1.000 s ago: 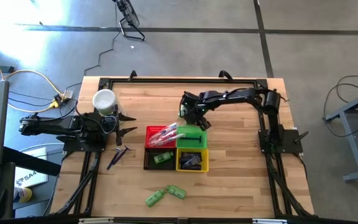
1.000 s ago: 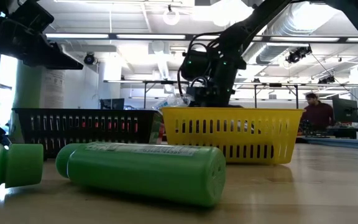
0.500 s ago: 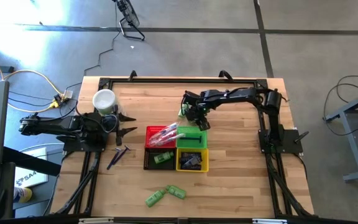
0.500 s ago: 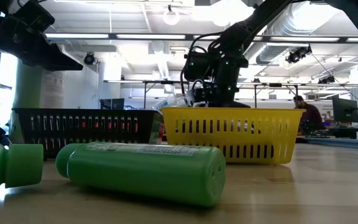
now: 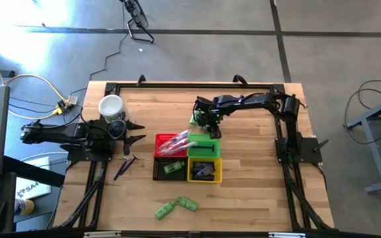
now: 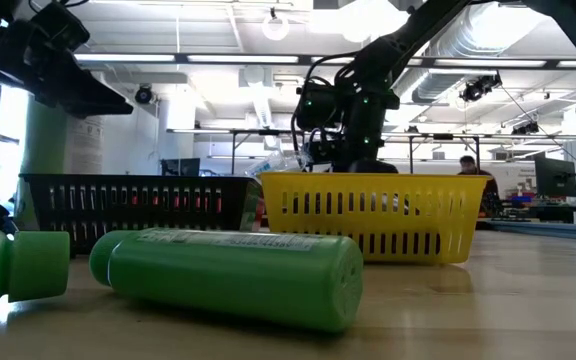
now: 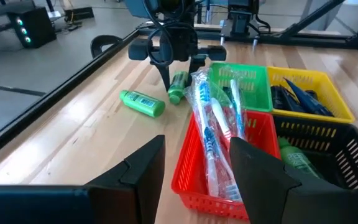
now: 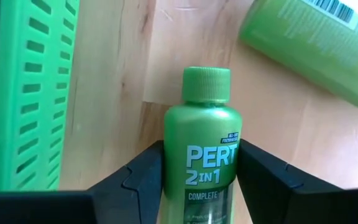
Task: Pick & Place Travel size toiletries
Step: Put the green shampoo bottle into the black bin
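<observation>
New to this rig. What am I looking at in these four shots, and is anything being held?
Two dark robot arms work at a wooden table. One camera looks straight down, one sits at tabletop height, and one rides on each wrist. Mid-table stand four small baskets: red basket, green basket, black basket, yellow basket. Green bottles lie loose near the front edge. The right gripper has its fingers on both sides of a green Pert bottle beside the green basket. The left gripper is open and empty, near a white cup.

Green bottle (image 8: pixel 201 158) — "PERT 2in1 COMPLETE"
</observation>
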`<move>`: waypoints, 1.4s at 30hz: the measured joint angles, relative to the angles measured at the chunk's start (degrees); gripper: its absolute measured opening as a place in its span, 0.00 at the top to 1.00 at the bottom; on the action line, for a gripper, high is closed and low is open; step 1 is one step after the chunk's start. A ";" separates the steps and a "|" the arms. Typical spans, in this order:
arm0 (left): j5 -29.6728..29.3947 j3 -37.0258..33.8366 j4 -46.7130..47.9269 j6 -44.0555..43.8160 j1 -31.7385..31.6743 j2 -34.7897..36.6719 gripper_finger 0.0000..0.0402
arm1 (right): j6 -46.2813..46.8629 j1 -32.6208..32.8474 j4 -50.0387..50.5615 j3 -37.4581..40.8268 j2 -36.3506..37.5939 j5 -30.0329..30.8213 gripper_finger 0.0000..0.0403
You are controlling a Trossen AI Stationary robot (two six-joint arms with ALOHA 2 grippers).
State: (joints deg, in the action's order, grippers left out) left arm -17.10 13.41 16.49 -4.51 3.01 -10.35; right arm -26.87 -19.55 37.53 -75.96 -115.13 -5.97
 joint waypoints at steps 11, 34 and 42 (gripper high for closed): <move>-0.02 0.00 0.02 -0.94 0.00 -0.02 0.56 | 2.31 -0.99 0.87 0.15 6.15 1.47 0.58; -0.17 0.00 -2.56 -2.25 0.00 -0.02 0.56 | 3.34 -11.51 0.49 0.09 29.56 -12.97 0.58; -0.15 0.00 -5.54 -2.28 -0.02 -0.02 0.56 | 2.90 -16.49 -0.28 0.09 31.39 -30.92 0.58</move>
State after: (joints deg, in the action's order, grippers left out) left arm -17.26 13.41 10.95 -6.79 2.98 -10.37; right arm -23.97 -36.04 37.25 -75.88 -83.74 -36.89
